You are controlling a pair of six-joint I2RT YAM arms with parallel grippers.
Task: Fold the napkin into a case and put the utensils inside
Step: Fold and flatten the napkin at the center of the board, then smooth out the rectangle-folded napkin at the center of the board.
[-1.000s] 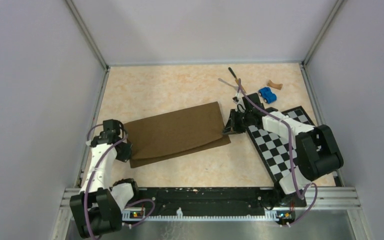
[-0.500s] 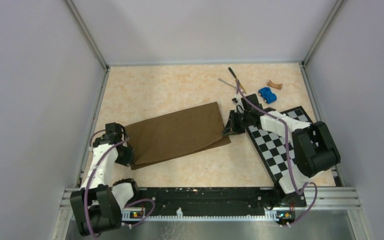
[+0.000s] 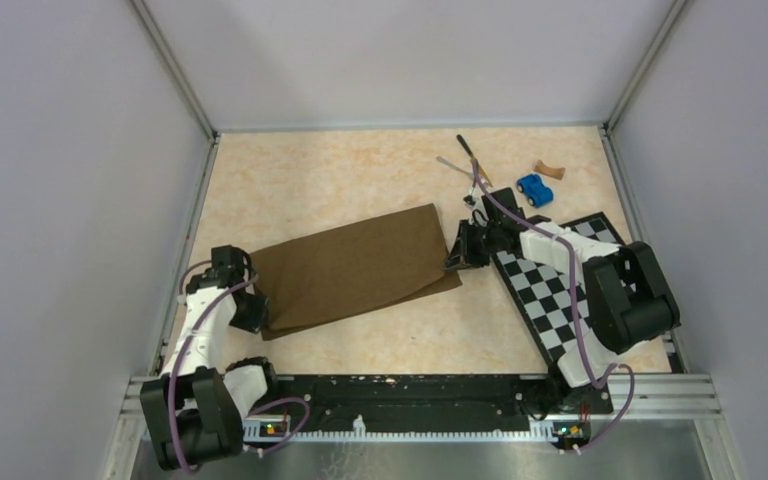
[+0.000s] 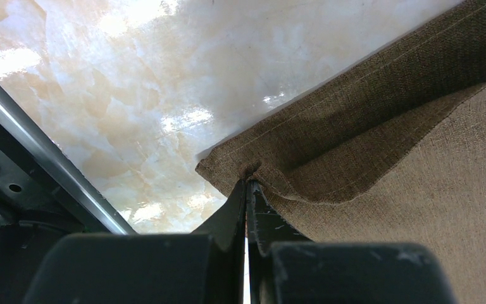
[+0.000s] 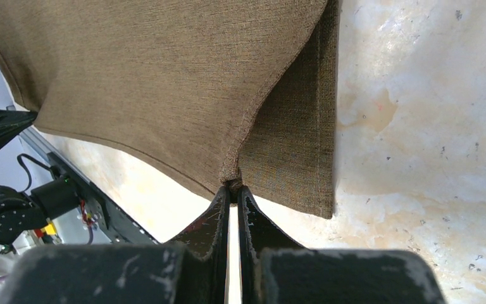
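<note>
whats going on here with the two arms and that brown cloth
The two robot arms are partway through folding the dark brown napkin on the table. The left tool is shut on a corner at the cloth's left end. The right tool is shut on the upper layer's corner at the right end. The knife and fork lie near the far edge, not yet tucked into anything.

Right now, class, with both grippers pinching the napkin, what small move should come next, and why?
Probably draw both pinched corners slightly nearer, then lower them: the left gripper and right gripper hold the raised upper layer of the napkin, its edge short of the lower layer's.
</note>
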